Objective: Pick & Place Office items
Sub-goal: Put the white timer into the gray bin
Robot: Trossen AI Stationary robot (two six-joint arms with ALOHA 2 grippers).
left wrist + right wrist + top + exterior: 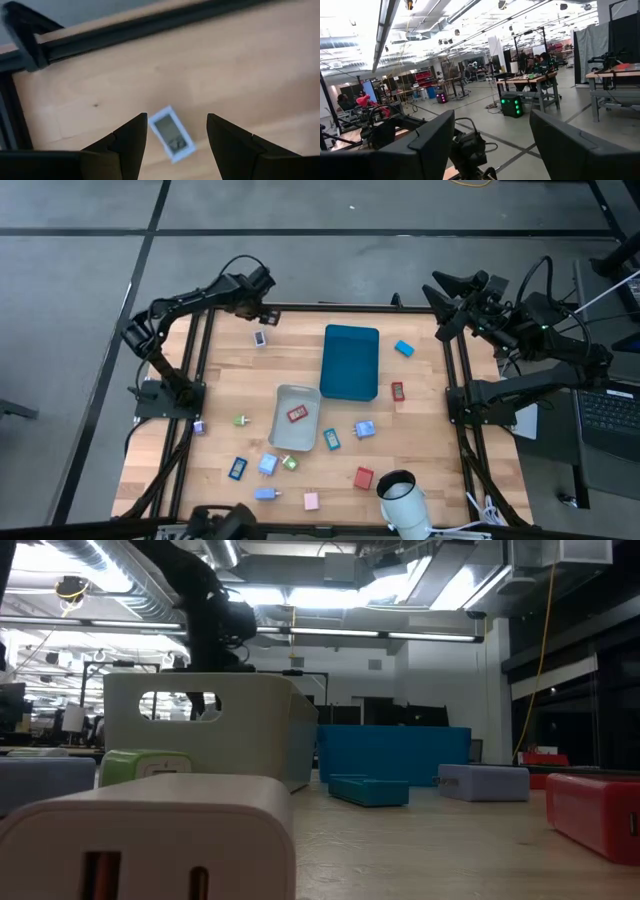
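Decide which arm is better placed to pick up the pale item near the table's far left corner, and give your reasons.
Left. Its gripper hangs open right above the pale item, fingers either side. The right gripper is raised at the far right corner, pointing off the table.

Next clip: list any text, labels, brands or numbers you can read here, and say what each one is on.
No text can be read in any view.
Light blue piece below the open left gripper: it has a grey screen-like face with dark marks, too blurred to read.
Red piece in the grey bin: a pale panel, too small to read.
White charger-like block in the low view: only slots, no lettering.
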